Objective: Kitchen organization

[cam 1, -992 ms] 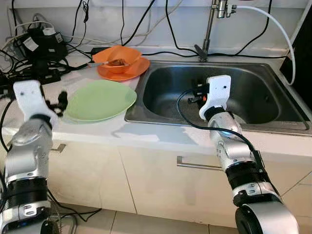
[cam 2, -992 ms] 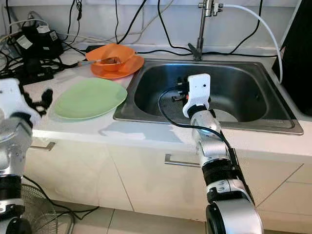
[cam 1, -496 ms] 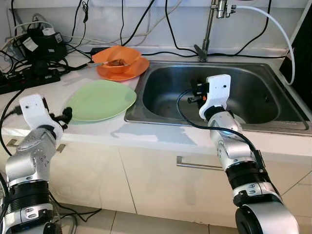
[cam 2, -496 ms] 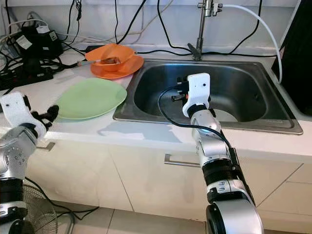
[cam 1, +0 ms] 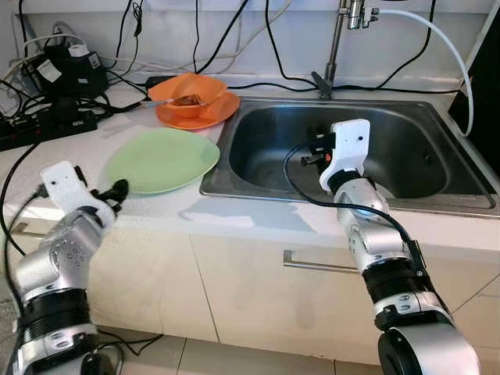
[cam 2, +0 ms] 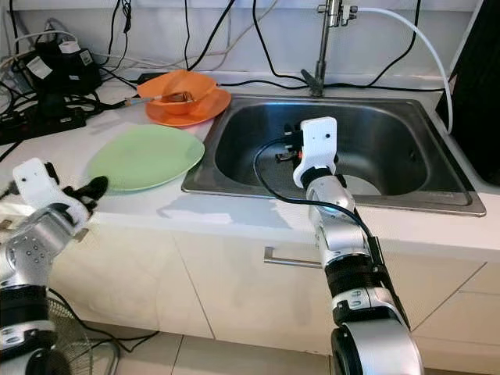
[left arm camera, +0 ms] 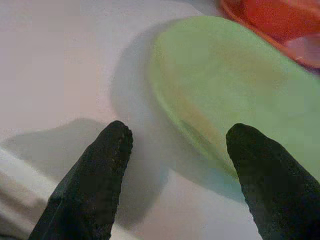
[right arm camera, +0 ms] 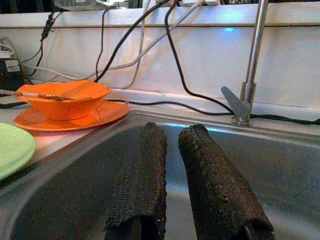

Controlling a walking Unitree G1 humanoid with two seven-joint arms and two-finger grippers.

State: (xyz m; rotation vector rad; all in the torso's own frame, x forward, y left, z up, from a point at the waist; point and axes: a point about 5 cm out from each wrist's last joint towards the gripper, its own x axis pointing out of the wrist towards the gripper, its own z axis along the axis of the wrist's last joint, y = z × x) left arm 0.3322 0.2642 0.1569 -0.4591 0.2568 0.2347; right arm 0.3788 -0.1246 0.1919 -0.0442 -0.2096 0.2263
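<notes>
1. Hovering low at the counter's front edge, the left gripper (left arm camera: 172, 150) points its spread fingers at the green plate (cam 1: 162, 160), not touching it.
2. Right gripper (right arm camera: 187, 180), fingers nearly together and empty, hangs over the sink (cam 1: 437, 137).
3. Orange bowl (cam 1: 187, 90) sits on an orange plate (cam 1: 211, 116) behind the green one.

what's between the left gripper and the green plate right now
Nothing but bare white countertop. In the left wrist view the left gripper is open, its right finger reaching over the green plate rim.
</notes>
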